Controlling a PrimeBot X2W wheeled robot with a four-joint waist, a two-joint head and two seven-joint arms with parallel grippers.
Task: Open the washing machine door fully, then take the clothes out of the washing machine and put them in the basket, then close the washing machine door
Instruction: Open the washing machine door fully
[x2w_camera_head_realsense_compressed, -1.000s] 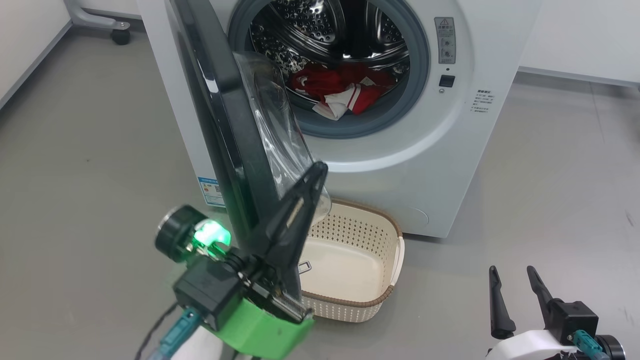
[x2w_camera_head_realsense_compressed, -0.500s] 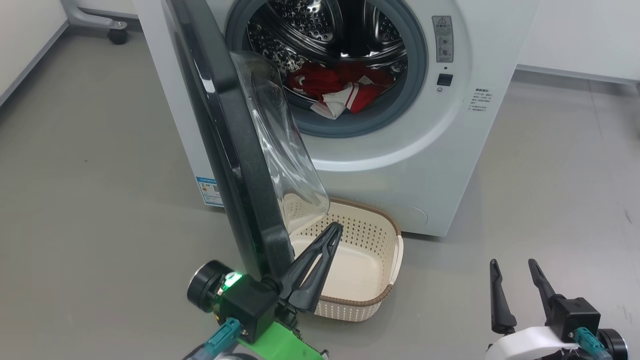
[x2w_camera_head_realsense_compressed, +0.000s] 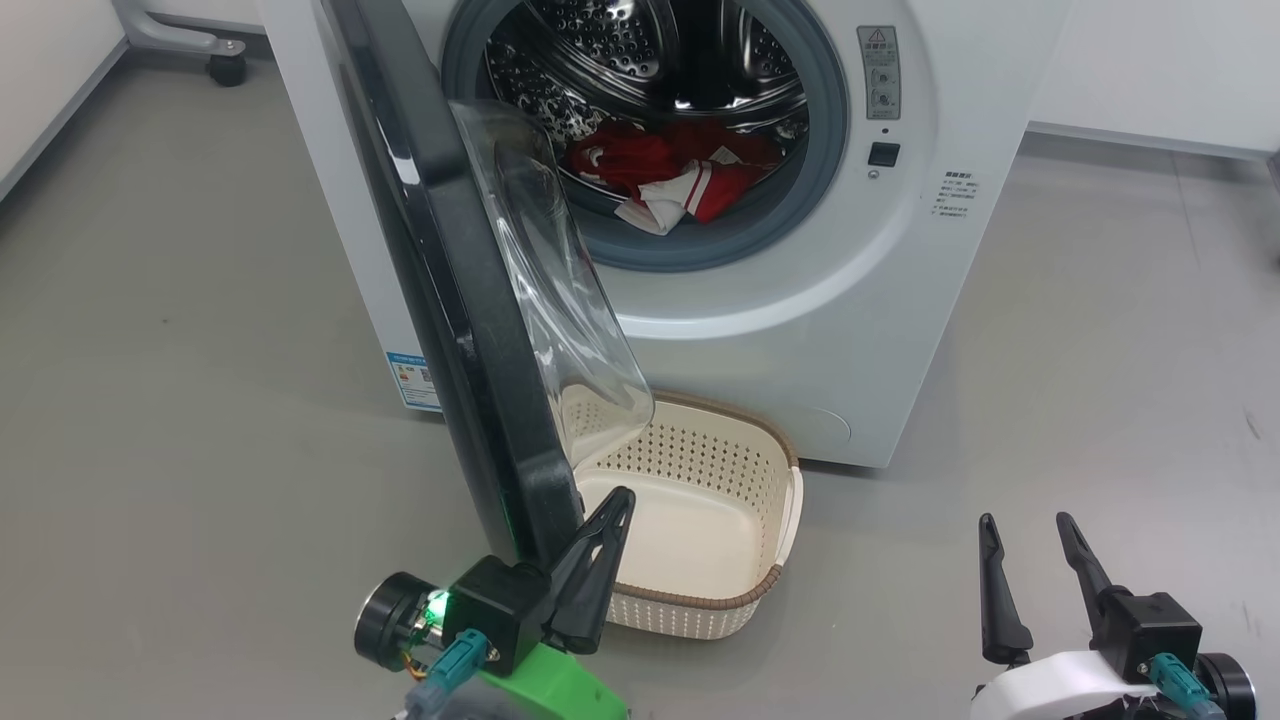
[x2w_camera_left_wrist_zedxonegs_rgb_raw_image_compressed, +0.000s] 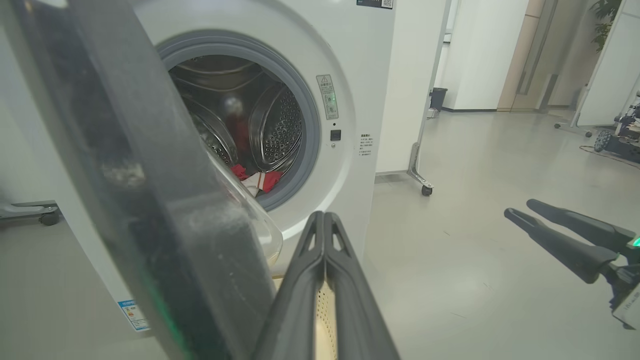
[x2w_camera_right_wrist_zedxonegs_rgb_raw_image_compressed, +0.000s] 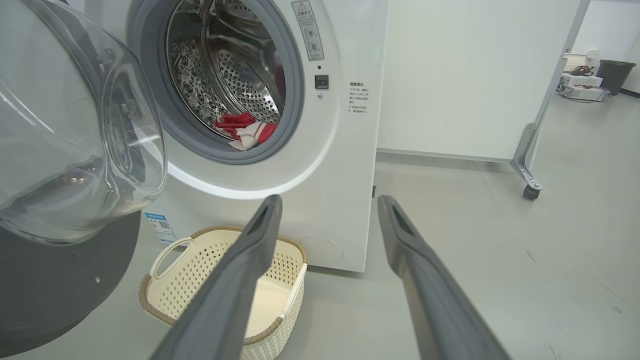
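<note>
The white washing machine (x2w_camera_head_realsense_compressed: 800, 330) stands ahead with its drum exposed. Its washing machine door (x2w_camera_head_realsense_compressed: 440, 260) is swung out towards me, seen nearly edge-on, with the glass bowl (x2w_camera_right_wrist_zedxonegs_rgb_raw_image_compressed: 65, 140) bulging to the right. Red and white clothes (x2w_camera_head_realsense_compressed: 670, 175) lie in the drum, also seen as clothes (x2w_camera_right_wrist_zedxonegs_rgb_raw_image_compressed: 242, 130). The cream basket (x2w_camera_head_realsense_compressed: 700, 600) sits on the floor below the door. My left gripper (x2w_camera_head_realsense_compressed: 622, 497) is shut on nothing, close beside the door's lower edge and above the basket's near rim. My right gripper (x2w_camera_head_realsense_compressed: 1024, 522) stands open low on the right, apart from everything.
A wheeled stand foot (x2w_camera_head_realsense_compressed: 215, 50) sits at the back left. To the right of the machine a white panel stands on a castor (x2w_camera_right_wrist_zedxonegs_rgb_raw_image_compressed: 530, 190). Open grey floor (x2w_camera_head_realsense_compressed: 1100, 350) spreads to the right. A dark bin (x2w_camera_right_wrist_zedxonegs_rgb_raw_image_compressed: 612, 75) is far off.
My shut left gripper has dropped down and back from the door's glass bowl to beside the door's lower edge. The door and the right gripper stand as before; the camera shifted slightly.
</note>
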